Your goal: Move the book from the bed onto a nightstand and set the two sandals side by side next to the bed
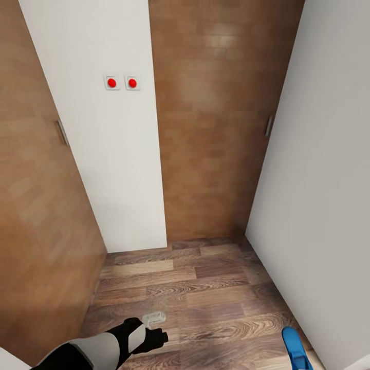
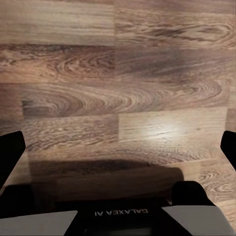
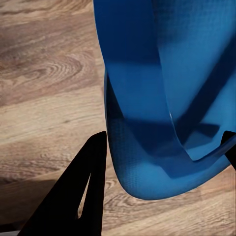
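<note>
Where the head view looks down into a narrow corner, the left hand (image 1: 156, 339) hangs low over the wood-plank floor (image 1: 205, 288), its dark fingers pointing down at the boards, with a small pale shape showing right by them; what that shape is cannot be made out. In the left wrist view the two black fingertips (image 2: 10, 155) stand far apart at the edges of the picture with only floor (image 2: 118, 88) between them, so this hand is released and carries nothing. Its own shadow falls on the planks just below it.

The right hand (image 3: 164, 162) is grasping a blue sandal (image 3: 162, 98): one black finger (image 3: 73, 196) lies against the sole's edge and the tip of the other shows at the far side of it, with the sole and a thong strap between them. The sandal hangs above the floor rather than resting on it. In the head view only one end of that sandal (image 1: 295, 349) shows, cut off by the lower edge of the picture, and the hand holding it is out of sight there.

Ahead of both hands rise a white wall panel (image 1: 113, 154) with two red buttons (image 1: 122, 82), brown wooden door panels (image 1: 216, 118), and a plain white wall (image 1: 318, 205) on the right hand's side.
</note>
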Robot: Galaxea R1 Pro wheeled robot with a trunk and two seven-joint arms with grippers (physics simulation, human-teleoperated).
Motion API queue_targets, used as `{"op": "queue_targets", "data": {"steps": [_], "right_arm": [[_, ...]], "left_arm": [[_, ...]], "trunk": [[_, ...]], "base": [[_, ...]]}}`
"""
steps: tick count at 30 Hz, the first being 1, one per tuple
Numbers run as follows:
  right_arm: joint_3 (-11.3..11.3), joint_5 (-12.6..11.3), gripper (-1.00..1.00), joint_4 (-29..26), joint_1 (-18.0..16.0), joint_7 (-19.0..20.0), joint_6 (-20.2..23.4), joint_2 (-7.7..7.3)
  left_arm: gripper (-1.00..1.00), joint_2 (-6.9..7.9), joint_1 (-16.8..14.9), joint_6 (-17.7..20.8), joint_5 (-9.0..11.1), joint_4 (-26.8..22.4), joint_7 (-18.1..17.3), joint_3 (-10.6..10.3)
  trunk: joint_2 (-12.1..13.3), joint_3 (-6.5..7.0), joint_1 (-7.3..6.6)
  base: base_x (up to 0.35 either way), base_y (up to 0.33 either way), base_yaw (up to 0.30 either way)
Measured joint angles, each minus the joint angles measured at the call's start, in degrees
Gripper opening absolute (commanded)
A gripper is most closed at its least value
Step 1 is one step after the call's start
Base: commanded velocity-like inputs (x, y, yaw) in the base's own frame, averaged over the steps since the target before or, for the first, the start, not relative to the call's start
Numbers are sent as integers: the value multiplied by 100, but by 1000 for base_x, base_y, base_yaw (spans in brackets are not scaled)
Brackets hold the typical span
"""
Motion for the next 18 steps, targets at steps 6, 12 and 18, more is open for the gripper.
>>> {"op": "queue_targets", "data": {"steps": [6, 12, 18], "right_arm": [[0, 3, -100, 1, 3, -7, 14, -3], [-2, 3, -100, 1, 3, -12, 51, -3], [-2, 4, -100, 1, 3, -7, 86, -5]], "left_arm": [[100, 0, 16, 0, -5, 1, 0, 0], [100, 0, 21, 0, -6, 1, 0, 0], [100, 0, 24, 0, -11, 1, 0, 0]], "trunk": [[241, 164, -132], [482, 299, -264], [722, 412, -396]], "base": [[0, 0, 0], [0, 0, 0], [0, 0, -9]]}}
